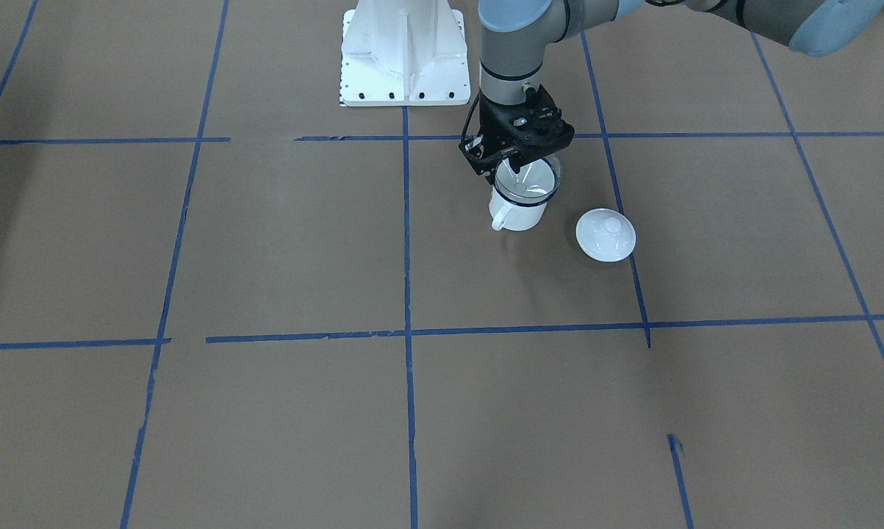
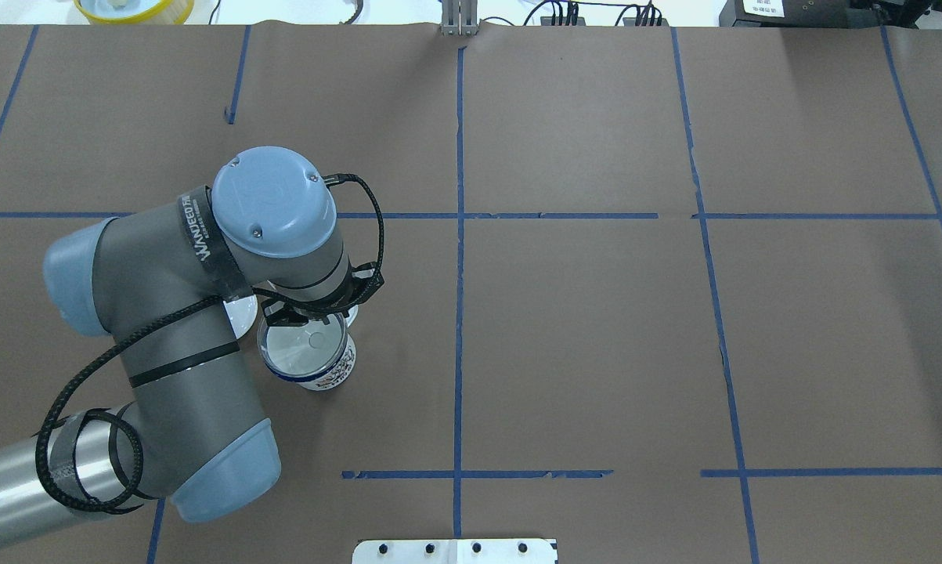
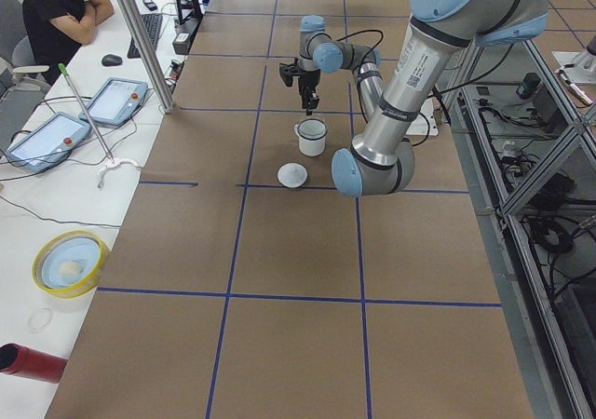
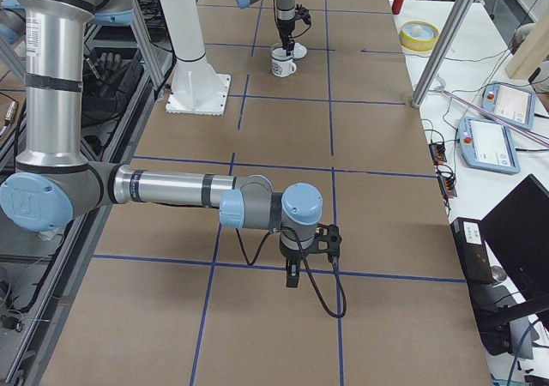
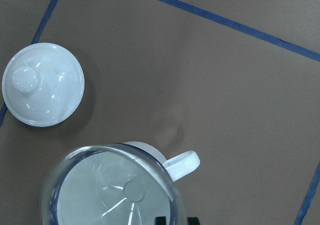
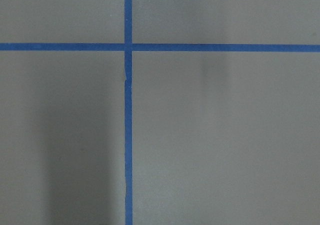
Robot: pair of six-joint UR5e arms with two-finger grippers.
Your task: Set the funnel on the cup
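The clear funnel [image 1: 527,180] sits in the mouth of the white mug with a dark blue rim, the cup [image 1: 519,213]. Its cone covers the opening and its spout points down inside. My left gripper [image 1: 514,163] stands straight above, opening at the far edge of the funnel's rim. In the left wrist view the funnel [image 5: 115,190] hides most of the cup; only the loop handle [image 5: 182,163] sticks out. The overhead view shows the funnel [image 2: 306,345] in the cup [image 2: 333,377] under the wrist. My right gripper [image 4: 292,279] hangs over bare table far away; I cannot tell its state.
A round white lid with a knob [image 1: 605,234] lies on the table right next to the cup, also in the left wrist view [image 5: 43,84]. The robot's white base [image 1: 405,51] stands behind. Blue tape lines cross the brown table.
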